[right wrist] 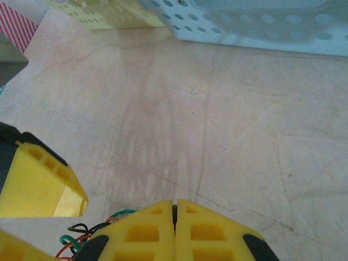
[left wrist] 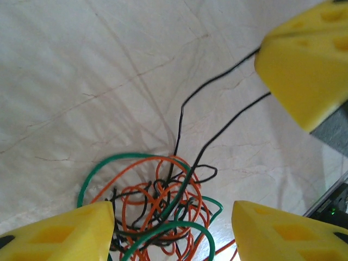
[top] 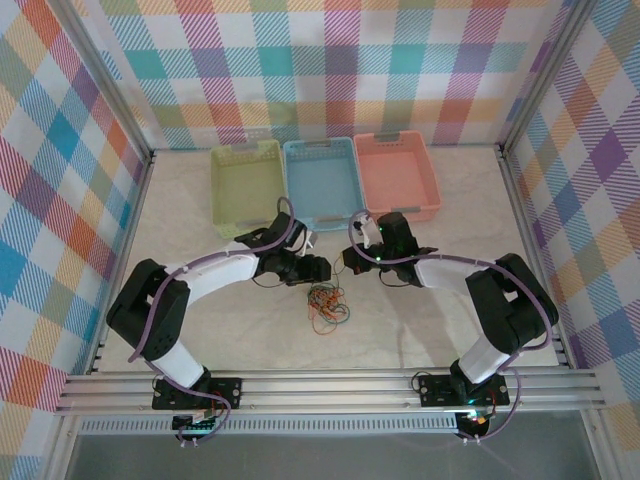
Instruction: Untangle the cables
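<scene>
The cables lie in a small curly heap on the table, near the middle and a bit toward the near edge. Orange, green and black loops are all mixed up. The left gripper is partly open, with one finger on each side of the heap. The right gripper is pinched tight. Two strands of the black cable stretch from the heap up to it, pointing toward the far edge.
</scene>
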{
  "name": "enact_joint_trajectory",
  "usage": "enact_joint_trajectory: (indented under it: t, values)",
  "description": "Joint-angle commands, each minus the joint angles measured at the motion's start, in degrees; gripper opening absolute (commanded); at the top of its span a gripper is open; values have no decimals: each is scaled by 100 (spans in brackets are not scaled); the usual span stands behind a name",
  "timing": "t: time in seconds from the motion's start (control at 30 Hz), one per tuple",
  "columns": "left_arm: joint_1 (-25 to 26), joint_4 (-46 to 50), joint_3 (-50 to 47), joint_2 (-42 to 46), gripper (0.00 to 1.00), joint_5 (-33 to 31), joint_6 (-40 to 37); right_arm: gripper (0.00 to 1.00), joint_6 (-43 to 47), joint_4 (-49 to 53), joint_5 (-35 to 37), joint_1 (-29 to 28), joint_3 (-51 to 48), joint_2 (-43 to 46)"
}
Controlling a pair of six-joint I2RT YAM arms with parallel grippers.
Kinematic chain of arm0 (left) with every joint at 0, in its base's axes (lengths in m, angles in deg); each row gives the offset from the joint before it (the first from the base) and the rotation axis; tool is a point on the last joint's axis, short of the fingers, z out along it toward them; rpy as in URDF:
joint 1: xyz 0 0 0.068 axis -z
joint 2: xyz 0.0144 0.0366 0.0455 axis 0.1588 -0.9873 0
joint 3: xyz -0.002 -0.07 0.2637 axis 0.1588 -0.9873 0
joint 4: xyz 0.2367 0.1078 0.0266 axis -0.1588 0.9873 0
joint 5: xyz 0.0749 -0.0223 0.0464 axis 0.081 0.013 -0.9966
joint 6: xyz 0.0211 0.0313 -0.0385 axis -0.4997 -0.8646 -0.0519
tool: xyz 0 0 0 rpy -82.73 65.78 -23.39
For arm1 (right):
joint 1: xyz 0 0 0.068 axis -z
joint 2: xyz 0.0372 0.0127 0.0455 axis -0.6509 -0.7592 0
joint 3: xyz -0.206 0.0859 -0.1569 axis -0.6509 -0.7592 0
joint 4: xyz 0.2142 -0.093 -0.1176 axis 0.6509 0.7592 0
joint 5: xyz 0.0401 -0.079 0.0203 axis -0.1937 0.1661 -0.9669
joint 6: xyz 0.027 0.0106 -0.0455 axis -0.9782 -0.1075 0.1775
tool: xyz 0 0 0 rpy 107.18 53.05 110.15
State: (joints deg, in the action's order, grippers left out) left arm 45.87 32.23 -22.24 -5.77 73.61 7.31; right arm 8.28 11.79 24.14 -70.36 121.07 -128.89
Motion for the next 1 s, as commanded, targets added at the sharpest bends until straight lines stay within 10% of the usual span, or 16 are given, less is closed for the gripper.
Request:
enact_joint_trajectory:
  t: [0.0,0.97]
  values:
    - [152,467,261,-100,59,-213,-332,0,-177,-255,-129,49,-67,-38]
    - [361,602,311,18,30,-1756,-481,0,-176,-318,-249,63,-95,-5]
